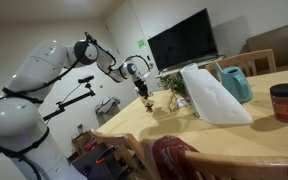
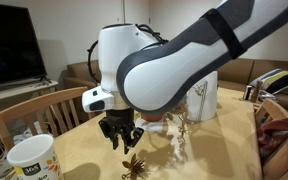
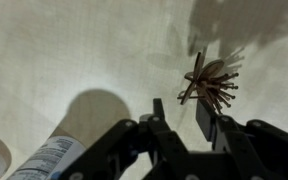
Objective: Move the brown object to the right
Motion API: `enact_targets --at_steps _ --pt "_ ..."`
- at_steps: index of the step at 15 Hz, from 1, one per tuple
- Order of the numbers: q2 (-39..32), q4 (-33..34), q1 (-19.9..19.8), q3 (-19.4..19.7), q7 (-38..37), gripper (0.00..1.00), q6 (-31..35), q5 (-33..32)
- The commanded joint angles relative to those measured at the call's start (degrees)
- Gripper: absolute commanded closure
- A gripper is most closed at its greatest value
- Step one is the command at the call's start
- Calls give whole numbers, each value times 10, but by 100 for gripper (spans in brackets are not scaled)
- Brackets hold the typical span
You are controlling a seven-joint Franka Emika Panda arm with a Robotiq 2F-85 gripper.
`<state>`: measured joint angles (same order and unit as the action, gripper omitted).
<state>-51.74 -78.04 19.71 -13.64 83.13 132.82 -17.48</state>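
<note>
The table top is bare pale wood. In an exterior view its edge runs across the lower left of the frame, not far below the gripper (image 2: 123, 145), with a wooden chair (image 2: 34, 108) behind that edge. In the wrist view bare table top fills the upper left and centre, and the widest clear stretch lies there.

A white mug (image 2: 34, 158) stands at the lower left. A pale dried sprig (image 2: 176, 135) rises just to the right of the gripper, with a tall white thing (image 2: 206, 95) behind it. Further along the table, towards the right edge of the frame, stand a teal item (image 1: 236, 84) and a red-brown jar (image 1: 284, 102) with a dark lid. In the wrist view a white tube with blue print (image 3: 49, 160) lies at the lower left.

The brown object (image 3: 209, 82) is a small dark-brown burst of thin spikes, star-like. It lies on the table right of centre, and its shadow falls behind it. In an exterior view it sits at the bottom edge, just below and right of the claw. The claw's fingers (image 3: 212, 118) stand apart with nothing between them and hang above the object without touching it.
</note>
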Motion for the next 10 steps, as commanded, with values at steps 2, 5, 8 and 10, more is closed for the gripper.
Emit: enact_targets --at_steps 2,5,8,10 --pt "-3 5 1 0 0 59 -2 0" --pt "-3 6 1 0 0 59 -3 0" --pt "-6 9 2 0 0 58 -5 0" --pt "-14 19 5 0 2 61 -14 0"
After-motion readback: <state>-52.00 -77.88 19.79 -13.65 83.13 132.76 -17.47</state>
